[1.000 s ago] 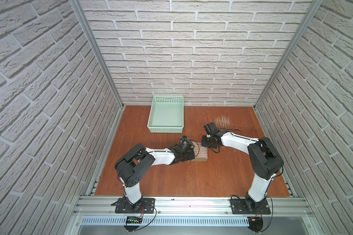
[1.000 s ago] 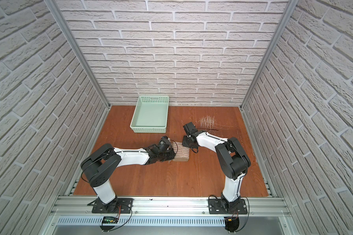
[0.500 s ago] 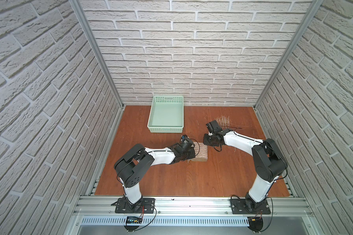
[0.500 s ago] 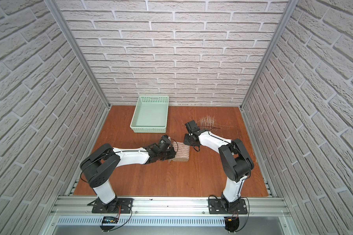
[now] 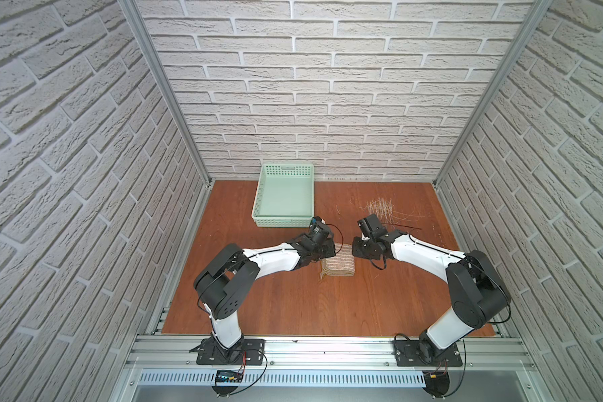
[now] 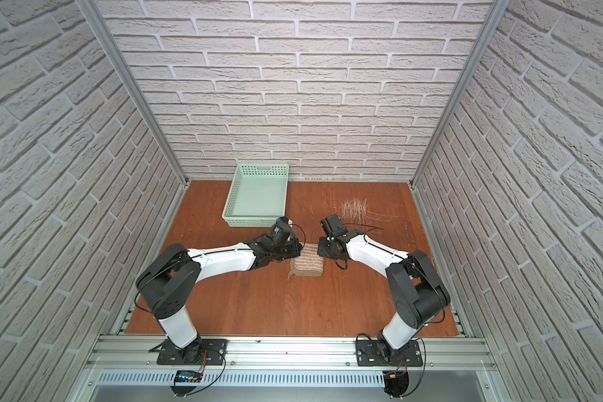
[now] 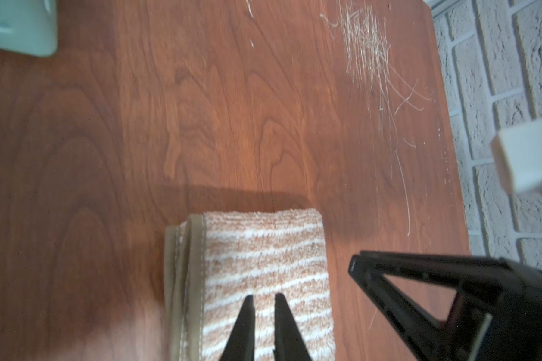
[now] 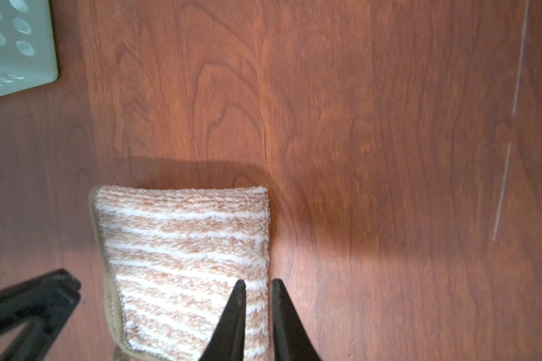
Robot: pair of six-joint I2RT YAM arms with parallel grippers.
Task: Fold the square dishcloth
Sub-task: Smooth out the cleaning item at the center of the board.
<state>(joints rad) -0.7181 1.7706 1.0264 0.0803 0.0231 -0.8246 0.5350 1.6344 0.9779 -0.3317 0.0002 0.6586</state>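
Tan and cream-striped, the square dishcloth (image 5: 339, 266) lies folded on the table (image 5: 293, 313) under the left jaws and right jaws, both nearly closed on nothing; pressing straight down likely flattens its layers without skewing them.

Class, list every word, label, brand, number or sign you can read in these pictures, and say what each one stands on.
No text can be read in any view.
Small black box below the front rail: it has a lit display, but its marks are too small to read.
Mint-green basket: no label or print shows.
Square dishcloth: stripes only, with no tag or lettering in view.
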